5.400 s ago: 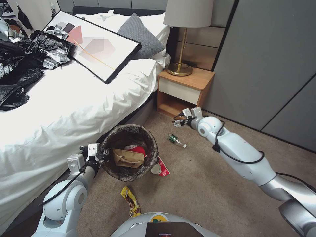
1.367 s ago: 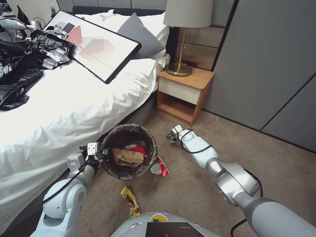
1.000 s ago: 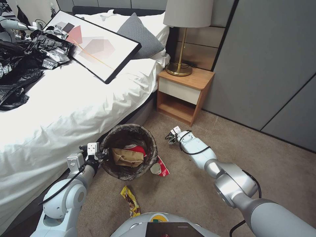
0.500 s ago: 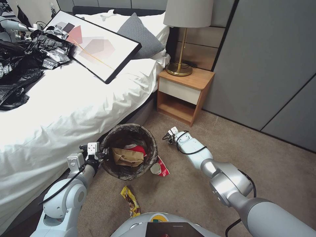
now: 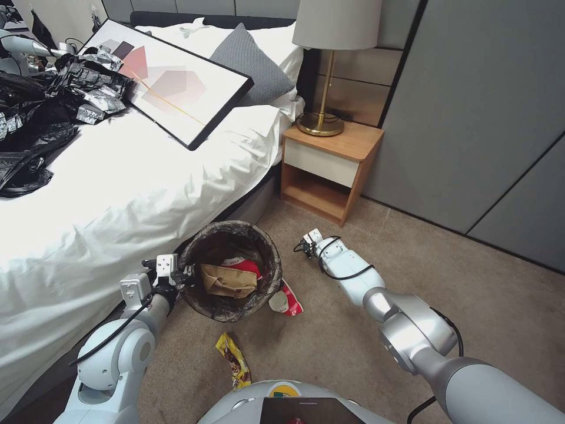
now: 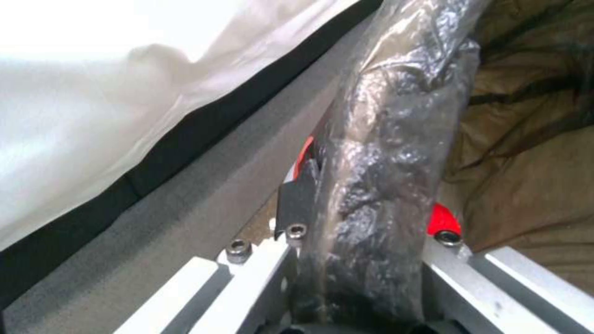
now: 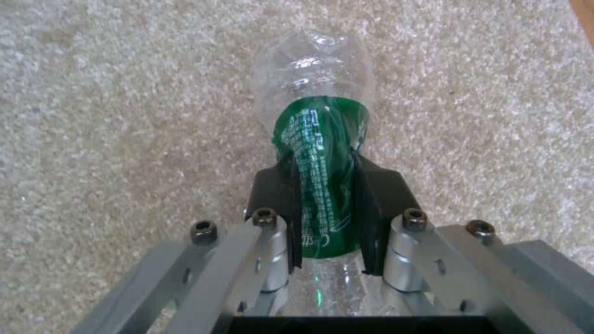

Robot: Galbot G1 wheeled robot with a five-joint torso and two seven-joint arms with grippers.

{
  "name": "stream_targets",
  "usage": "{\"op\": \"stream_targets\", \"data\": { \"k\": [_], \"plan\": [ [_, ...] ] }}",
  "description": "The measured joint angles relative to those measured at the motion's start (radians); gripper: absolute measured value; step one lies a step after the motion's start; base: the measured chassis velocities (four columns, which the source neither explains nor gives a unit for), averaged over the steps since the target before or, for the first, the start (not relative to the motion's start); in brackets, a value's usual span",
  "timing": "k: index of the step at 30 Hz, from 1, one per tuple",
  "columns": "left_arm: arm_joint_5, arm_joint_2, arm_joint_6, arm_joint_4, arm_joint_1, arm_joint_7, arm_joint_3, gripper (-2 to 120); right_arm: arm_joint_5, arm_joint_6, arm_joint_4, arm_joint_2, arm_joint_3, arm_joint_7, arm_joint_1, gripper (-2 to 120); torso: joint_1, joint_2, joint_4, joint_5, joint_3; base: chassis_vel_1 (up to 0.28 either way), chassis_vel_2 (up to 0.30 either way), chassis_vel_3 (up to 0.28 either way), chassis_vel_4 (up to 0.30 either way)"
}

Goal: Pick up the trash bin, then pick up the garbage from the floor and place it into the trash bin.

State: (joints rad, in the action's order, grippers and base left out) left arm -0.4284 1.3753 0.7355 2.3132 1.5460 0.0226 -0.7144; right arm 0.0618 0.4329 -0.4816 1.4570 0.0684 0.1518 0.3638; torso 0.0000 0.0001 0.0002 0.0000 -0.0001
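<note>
Left gripper (image 5: 183, 275) has its fingers clamped on the crinkly bag-lined rim of the trash bin (image 5: 231, 272), which hangs off the floor by the bed (image 5: 118, 194) with a tan paper bag (image 5: 228, 281) inside. A red-and-white cup (image 5: 286, 300) peeks out half hidden behind it, glossy yellow wrapper (image 5: 234, 359) nearer on the carpet (image 5: 353, 353). Right gripper (image 7: 326, 222) pinches a crushed clear bottle (image 7: 320, 153) with a green label, just over the carpet.

Even indoor light; wrist views perhaps blurred
</note>
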Motion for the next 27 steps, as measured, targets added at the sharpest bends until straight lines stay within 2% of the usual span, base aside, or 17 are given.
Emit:
{"op": "stream_targets", "data": {
  "k": [7,9,10,11,13,15,16,19,20,24,26,27],
  "plan": [
    [-0.002,-0.005,0.0,0.003,-0.001,-0.001,-0.014,0,0.007,0.052,-0.142,-0.072,0.038,0.012,0.041,17,0.0,0.0,-0.0002,0.0002,0.0,0.0,0.0,0.0,0.0],
    [-0.004,-0.01,0.0,0.003,-0.003,-0.003,-0.018,0,0.077,0.096,-0.294,-0.147,0.067,0.012,0.068,17,0.0,0.0,-0.0003,0.0003,0.0,0.0,0.0,0.0,0.0],
    [-0.004,-0.01,0.0,0.002,-0.004,-0.003,-0.018,0,0.1,0.109,-0.349,-0.174,0.072,0.011,0.077,17,0.0,0.0,-0.0003,0.0003,0.0,0.0,0.0,0.0,0.0],
    [-0.004,-0.01,0.0,0.002,-0.004,-0.003,-0.018,0,0.1,0.109,-0.349,-0.174,0.072,0.011,0.077,17,0.0,0.0,-0.0003,0.0003,0.0,0.0,0.0,0.0,0.0],
    [-0.004,-0.012,0.0,-0.003,-0.008,-0.003,-0.017,0,0.169,0.155,-0.485,-0.257,0.07,0.003,0.099,17,0.0,0.0,0.0003,0.0006,0.0,0.0,0.0,0.0,0.0],
    [-0.003,-0.011,0.0,-0.009,-0.012,-0.003,-0.01,0,0.244,0.198,-0.626,-0.37,0.047,-0.022,0.121,17,0.0,0.0,-0.0001,0.0003,0.0,0.0,0.0,0.0,0.0],
    [-0.003,-0.011,0.0,-0.009,-0.012,-0.003,-0.01,0,0.244,0.198,-0.626,-0.37,0.047,-0.022,0.121,17,0.0,0.0,-0.0001,0.0003,0.0,0.0,0.0,0.0,0.0],
    [0.0,-0.009,0.0,-0.015,-0.015,-0.003,-0.002,0,0.371,0.24,-0.845,-0.504,0.002,-0.065,0.151,17,0.0,0.0,-0.0012,0.0002,0.0,0.0,0.0,0.0,0.0],
    [0.0,-0.009,0.0,-0.015,-0.015,-0.003,-0.002,0,0.371,0.24,-0.845,-0.504,0.002,-0.065,0.151,17,0.0,0.0,-0.0012,0.0002,0.0,0.0,0.0,0.0,0.0],
    [0.001,-0.009,0.0,-0.019,-0.013,-0.004,-0.002,0,0.521,0.292,-1.123,-0.617,-0.113,-0.12,0.196,17,0.0,0.0,-0.0001,0.0006,0.0,0.0,0.0,0.0,0.0],
    [0.001,-0.009,0.0,-0.019,-0.012,-0.004,-0.002,0,0.549,0.299,-1.167,-0.63,-0.135,-0.13,0.202,17,0.0,0.0,0.0002,0.0005,0.0,0.0,0.0,0.0,0.0],
    [0.001,-0.009,0.0,-0.02,-0.011,-0.006,-0.001,0,0.633,0.306,-1.272,-0.663,-0.188,-0.153,0.209,17,0.0,0.0,0.0001,0.0003,0.0,0.0,0.0,0.0,0.0]
  ]
}}
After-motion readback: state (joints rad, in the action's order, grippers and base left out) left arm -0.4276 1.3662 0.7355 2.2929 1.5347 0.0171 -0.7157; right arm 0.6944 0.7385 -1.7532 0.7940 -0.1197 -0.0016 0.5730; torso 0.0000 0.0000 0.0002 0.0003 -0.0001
